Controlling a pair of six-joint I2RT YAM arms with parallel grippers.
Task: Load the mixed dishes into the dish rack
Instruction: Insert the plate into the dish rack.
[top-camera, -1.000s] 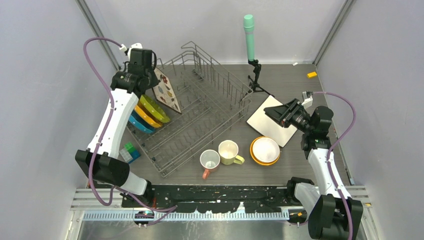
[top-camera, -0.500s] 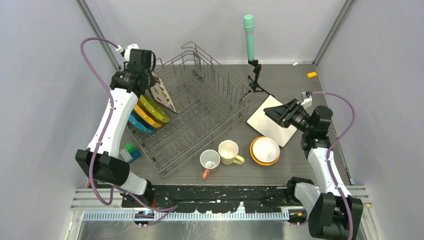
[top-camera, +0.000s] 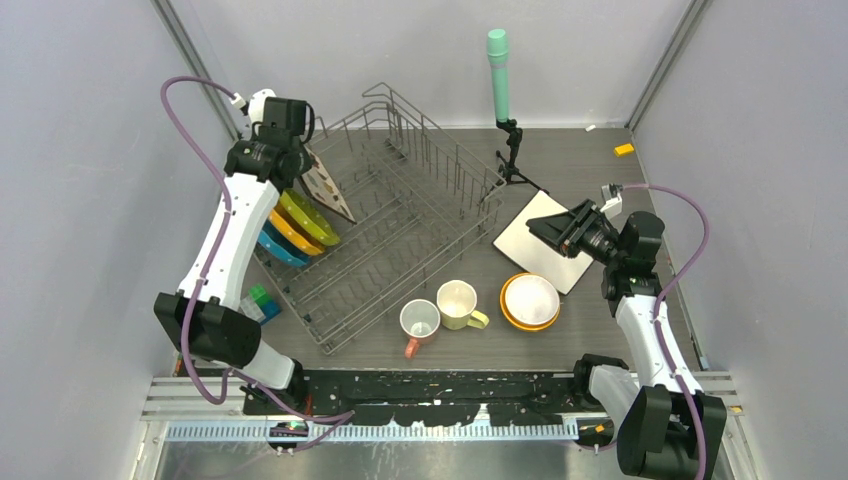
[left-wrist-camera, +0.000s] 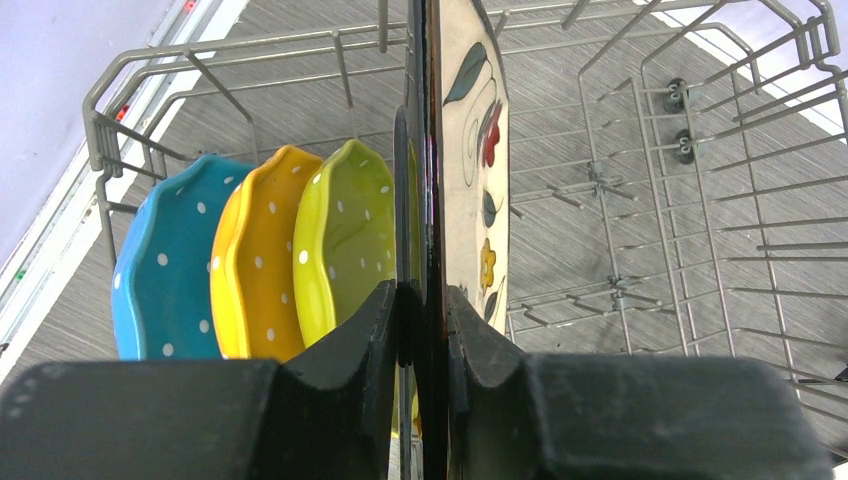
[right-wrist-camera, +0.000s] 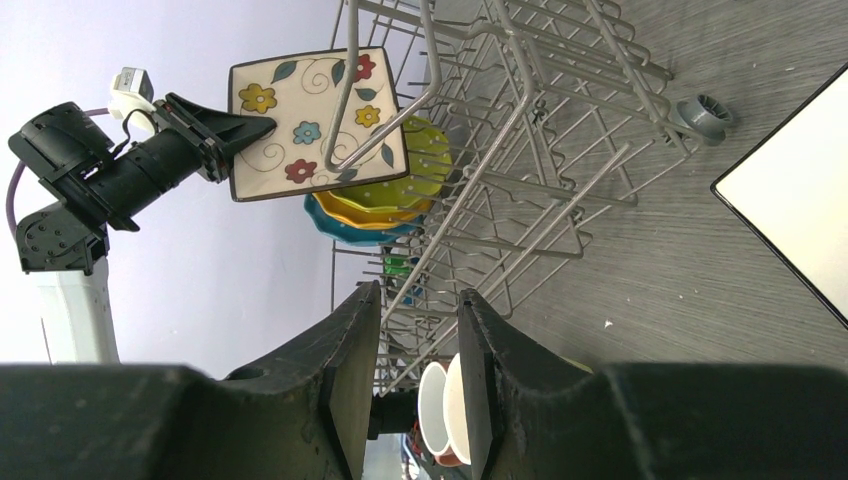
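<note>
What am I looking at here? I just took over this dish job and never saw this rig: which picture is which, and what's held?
You see two robot arms bolted at the table's near edge. The overhead picture looks down from behind them; the other two come from a camera on each wrist, its fingers at the bottom. The left hand is clamped on a square floral plate, upright at the grey wire dish rack, beside three dotted round plates standing in it: blue, orange and yellow-green. The right hand is open and empty, by a white square plate. On the table: a pink mug, a pale-yellow mug and a white bowl inside an orange bowl.
</note>
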